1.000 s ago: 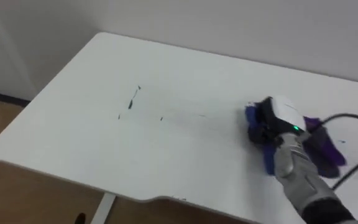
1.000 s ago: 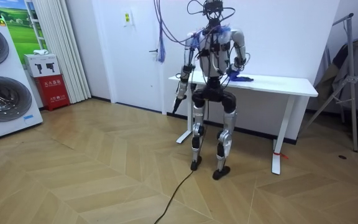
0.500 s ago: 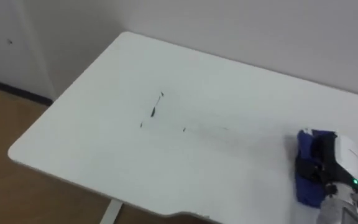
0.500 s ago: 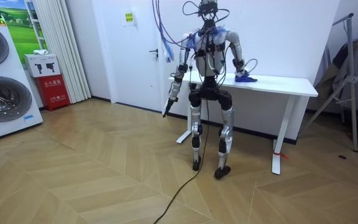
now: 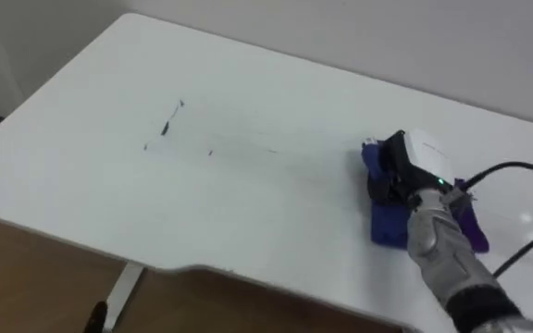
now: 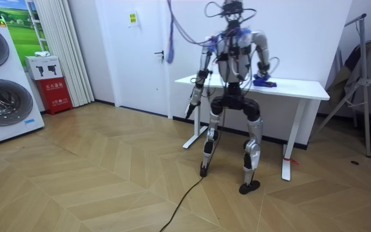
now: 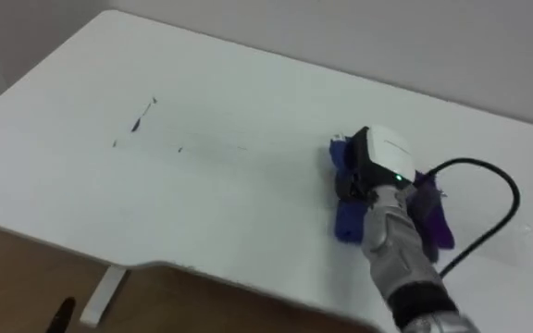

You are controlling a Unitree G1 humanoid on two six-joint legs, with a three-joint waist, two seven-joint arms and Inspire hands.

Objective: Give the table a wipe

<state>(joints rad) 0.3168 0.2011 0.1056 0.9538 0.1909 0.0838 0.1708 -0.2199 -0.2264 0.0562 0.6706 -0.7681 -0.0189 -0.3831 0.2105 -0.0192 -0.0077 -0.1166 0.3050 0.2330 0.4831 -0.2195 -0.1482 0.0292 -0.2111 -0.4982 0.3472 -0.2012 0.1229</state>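
The right hand [image 5: 416, 166] is on the blue-purple cloth [image 5: 384, 225] on the white table [image 5: 248, 83], well right of the dark marks [image 5: 167, 127]; its grip cannot be told.

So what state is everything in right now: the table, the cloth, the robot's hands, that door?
table: standing, smudged, not yet wiped clean.
dark marks: on the tabletop, to the left of the cloth, apart from it.
cloth: bunched up, on the table, at the right hand; whether it is gripped cannot be told.
right hand: on the cloth and moving it over the table; its grip cannot be told.
left hand: hanging down by the table's end.
door: closed.
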